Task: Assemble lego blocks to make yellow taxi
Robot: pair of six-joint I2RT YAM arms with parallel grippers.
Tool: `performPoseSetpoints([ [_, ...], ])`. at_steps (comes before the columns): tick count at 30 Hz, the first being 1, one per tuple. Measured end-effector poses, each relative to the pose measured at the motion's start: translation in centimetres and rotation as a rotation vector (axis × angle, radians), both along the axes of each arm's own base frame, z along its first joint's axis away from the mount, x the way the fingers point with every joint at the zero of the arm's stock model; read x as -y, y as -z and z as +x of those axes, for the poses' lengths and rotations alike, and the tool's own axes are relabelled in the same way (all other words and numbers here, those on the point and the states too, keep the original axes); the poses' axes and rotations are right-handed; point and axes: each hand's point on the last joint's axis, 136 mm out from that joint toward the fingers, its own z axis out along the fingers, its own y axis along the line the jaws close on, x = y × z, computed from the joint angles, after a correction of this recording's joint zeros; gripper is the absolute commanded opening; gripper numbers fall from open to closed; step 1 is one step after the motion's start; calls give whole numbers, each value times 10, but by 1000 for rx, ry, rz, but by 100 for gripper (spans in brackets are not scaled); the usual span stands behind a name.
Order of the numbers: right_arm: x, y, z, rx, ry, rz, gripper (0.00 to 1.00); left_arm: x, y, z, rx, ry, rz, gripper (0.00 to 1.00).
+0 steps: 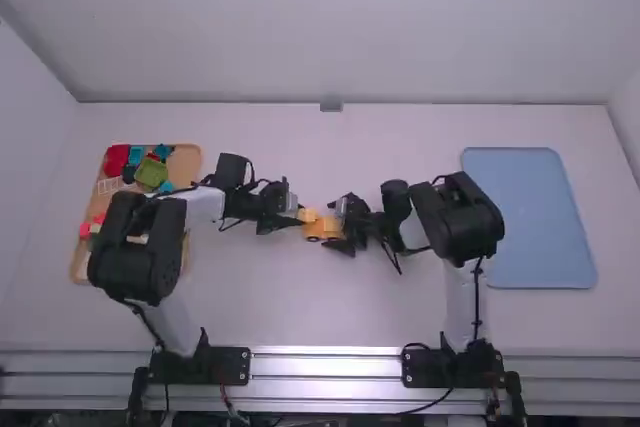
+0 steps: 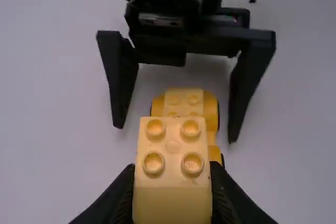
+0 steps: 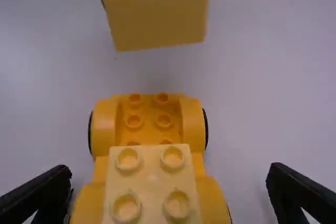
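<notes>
Near the table's middle in the high view, my left gripper (image 1: 296, 217) faces my right gripper (image 1: 345, 228), with the yellow wheeled base (image 1: 322, 231) between them. In the left wrist view, my left gripper (image 2: 172, 190) is shut on a pale yellow 2x2 block (image 2: 172, 148). The right wrist view has this block (image 3: 157, 17) raised off the table beyond the wheeled base (image 3: 147, 119). Another pale yellow block (image 3: 152, 182) sits on the base's near end. My right gripper (image 3: 170, 192) stands open, its fingers apart on either side of that end.
A wooden tray (image 1: 196, 159) with several red, green and teal blocks lies at the left, partly behind the left arm. A blue tray (image 1: 530, 217) lies at the right, beyond the right arm's elbow.
</notes>
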Motion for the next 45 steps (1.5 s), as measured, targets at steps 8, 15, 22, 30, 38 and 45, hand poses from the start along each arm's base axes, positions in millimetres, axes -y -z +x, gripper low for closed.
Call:
performPoseSetpoints([
  [8,-3,5,0,-1,12,-27,51,5,14,-3,-39,5,7,14],
  [15,-2,5,-4,8,-25,-23,40,10,29,0,-48,10,4,17],
  [22,3,5,-6,6,-50,-14,43,24,36,-9,-70,43,27,8],
  [30,19,6,-11,-21,-73,11,45,29,36,-11,-63,57,25,8],
  [38,21,5,-13,-9,-89,20,49,28,31,-5,-56,54,18,9],
  [45,20,4,-13,1,-94,21,49,41,37,-7,-73,46,63,5],
])
